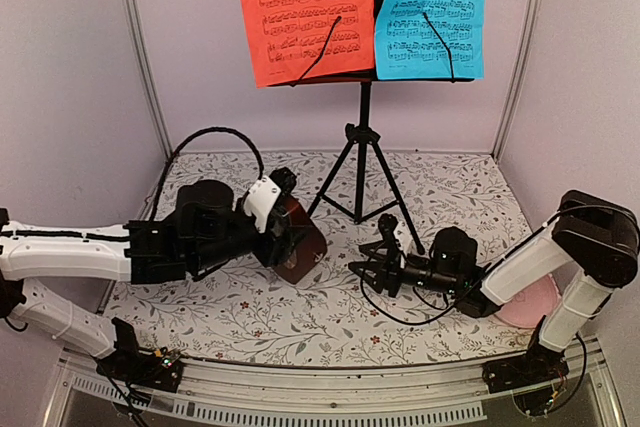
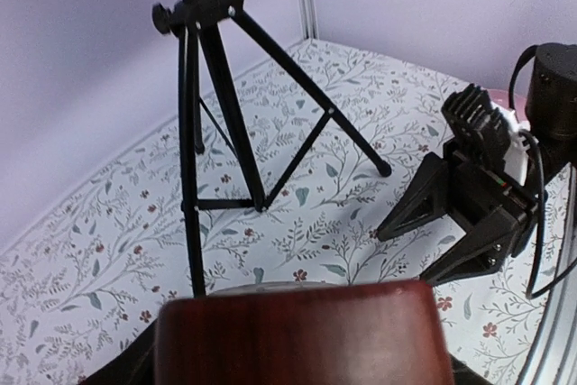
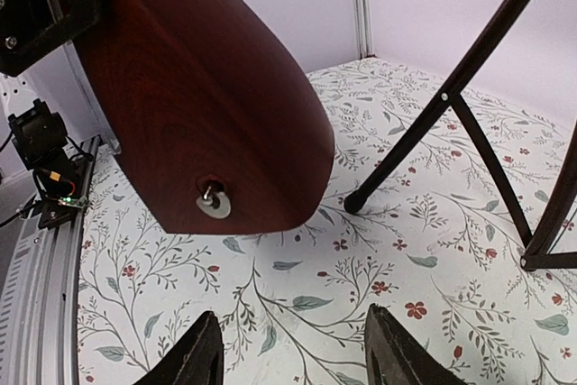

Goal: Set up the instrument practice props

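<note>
The black music stand [image 1: 362,162] stands on its tripod at the back centre, with a red sheet [image 1: 300,12] and a cyan sheet [image 1: 432,12] of printed music on its desk. My left gripper [image 1: 283,235] is shut on the brown wooden pyramid metronome [image 1: 300,245] and holds it tilted, well above the cloth, left of the tripod. The metronome fills the bottom of the left wrist view [image 2: 302,335] and hides my fingers there. My right gripper [image 1: 372,269] is open and empty, facing the metronome [image 3: 198,87] from the right, its fingertips [image 3: 203,356] wide apart.
A tripod leg [image 3: 424,128] ends on the floral cloth [image 1: 250,317] just ahead of my right gripper [image 2: 469,214]. A pink plate [image 1: 535,305] lies under my right arm at the right. Pale walls and metal posts [image 1: 140,47] close in the back and sides.
</note>
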Robot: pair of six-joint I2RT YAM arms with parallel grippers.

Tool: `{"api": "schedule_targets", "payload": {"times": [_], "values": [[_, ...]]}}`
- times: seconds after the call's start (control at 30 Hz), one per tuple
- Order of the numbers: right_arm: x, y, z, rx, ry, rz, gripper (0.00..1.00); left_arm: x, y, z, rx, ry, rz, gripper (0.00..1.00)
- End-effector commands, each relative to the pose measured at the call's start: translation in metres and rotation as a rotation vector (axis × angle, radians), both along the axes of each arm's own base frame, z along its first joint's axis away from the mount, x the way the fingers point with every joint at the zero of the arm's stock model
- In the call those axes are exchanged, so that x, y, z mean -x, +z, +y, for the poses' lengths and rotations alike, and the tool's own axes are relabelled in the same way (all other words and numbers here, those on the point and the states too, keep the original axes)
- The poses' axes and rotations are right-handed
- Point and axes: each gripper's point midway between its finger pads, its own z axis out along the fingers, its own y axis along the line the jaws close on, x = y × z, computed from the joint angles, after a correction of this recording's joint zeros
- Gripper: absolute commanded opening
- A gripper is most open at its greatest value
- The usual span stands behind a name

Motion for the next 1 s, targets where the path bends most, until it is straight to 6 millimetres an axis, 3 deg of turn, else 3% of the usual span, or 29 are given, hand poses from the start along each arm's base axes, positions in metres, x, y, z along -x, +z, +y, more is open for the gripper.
{"api": "schedule_targets", "payload": {"times": [0.0, 0.27, 0.4, 0.7, 0.97], "values": [[0.01, 0.031, 0.005, -0.065, 0.048, -0.074, 0.53, 0.013, 0.092, 0.017, 0.201, -0.021, -0.338, 0.0], [0.028, 0.069, 0.029, -0.199, 0.217, -0.009, 0.52, 0.042, 0.134, 0.031, 0.227, -0.074, -0.619, 0.0], [0.034, 0.093, 0.036, -0.28, 0.273, 0.026, 0.55, 0.059, 0.149, 0.028, 0.263, -0.125, -0.719, 0.0], [0.039, 0.121, 0.042, -0.339, 0.317, -0.002, 0.57, 0.085, 0.157, 0.016, 0.249, -0.205, -0.846, 0.0], [0.041, 0.143, 0.043, -0.385, 0.329, -0.025, 0.52, 0.095, 0.159, 0.01, 0.233, -0.228, -0.893, 0.0]]}}
